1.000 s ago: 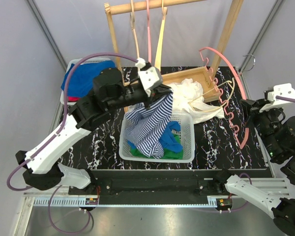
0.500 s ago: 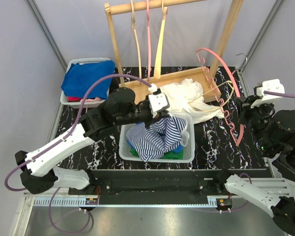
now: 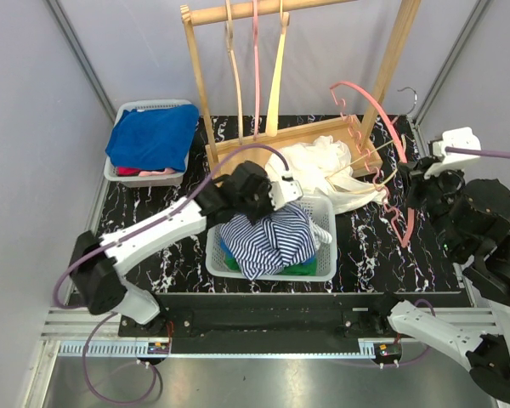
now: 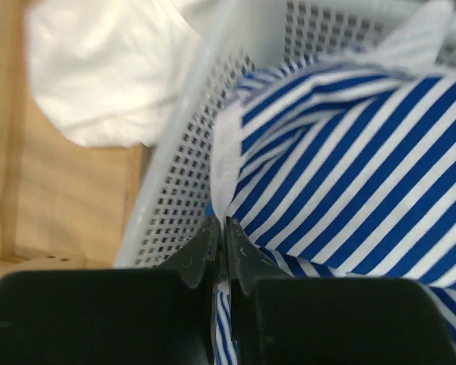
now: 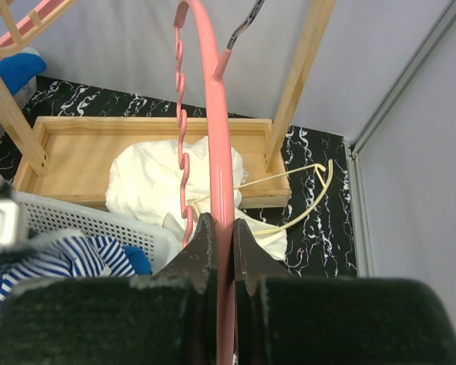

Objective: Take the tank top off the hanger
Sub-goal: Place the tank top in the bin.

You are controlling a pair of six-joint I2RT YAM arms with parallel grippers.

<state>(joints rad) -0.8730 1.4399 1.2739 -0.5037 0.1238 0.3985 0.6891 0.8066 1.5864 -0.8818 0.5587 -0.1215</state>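
Observation:
The blue-and-white striped tank top (image 3: 268, 242) lies bunched in the white mesh basket (image 3: 326, 263) at the table's front centre. My left gripper (image 3: 282, 192) is low over the basket's far rim, opening to let go of a fold of the tank top (image 4: 349, 160); the striped cloth shows between its fingers. My right gripper (image 3: 421, 176) is shut on the bare pink hanger (image 3: 376, 119), holding it up at the right, off the garment. In the right wrist view the pink hanger (image 5: 216, 129) runs up from the closed fingers, its metal hook at the top.
A wooden rack (image 3: 200, 76) with several empty hangers stands at the back. White cloth (image 3: 323, 166) and a thin cream hanger (image 3: 365, 161) lie on its wooden base. A basket of blue clothes (image 3: 153, 136) sits at the back left.
My left gripper has come down with the tank top, which now lies in the basket instead of hanging. My right gripper has moved the pink hanger a little left and up.

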